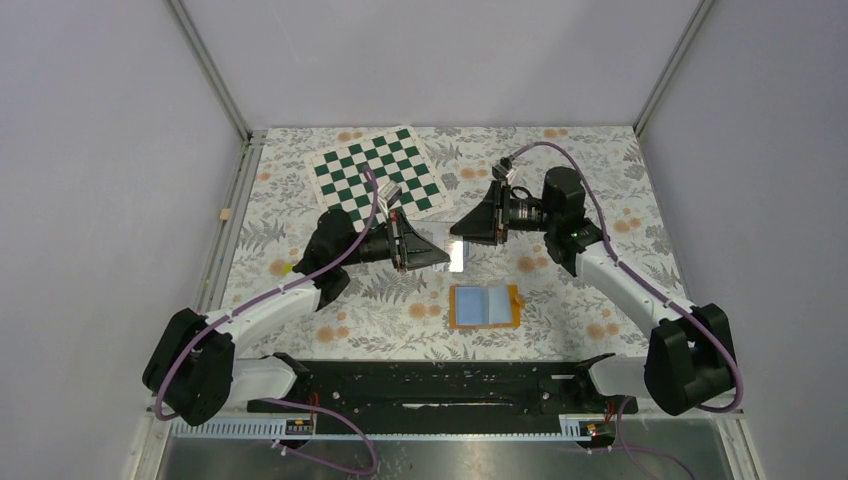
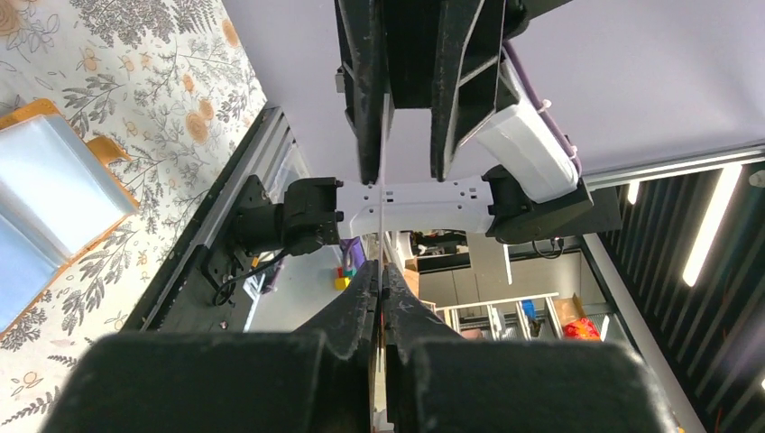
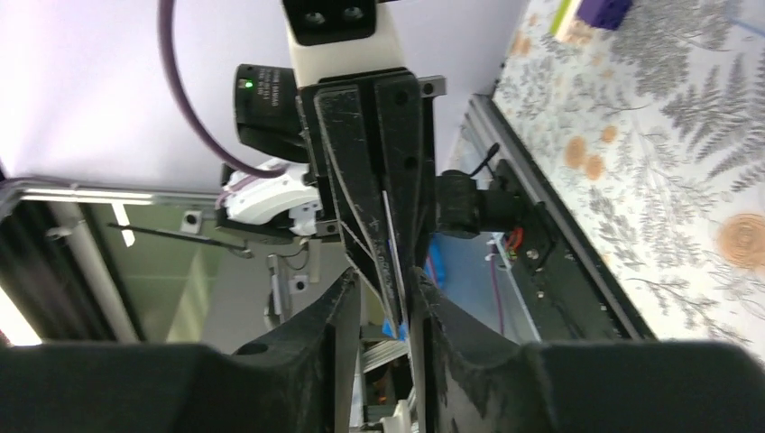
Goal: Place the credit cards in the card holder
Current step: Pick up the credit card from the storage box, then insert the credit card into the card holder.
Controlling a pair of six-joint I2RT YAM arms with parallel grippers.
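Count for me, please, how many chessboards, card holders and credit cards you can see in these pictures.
Chessboard: 1
Card holder: 1
Credit card: 1 visible
Total: 3

We find the top view softly and evenly lit from above, with only faint shadows on the floral tablecloth (image 1: 400, 310). White glare washes out the card (image 1: 456, 256). In the wrist views the left gripper (image 2: 381, 275) and right gripper (image 3: 386, 278) loom dark and blurred near the lens, while the ceiling strip lights (image 2: 713, 225) bloom bright.
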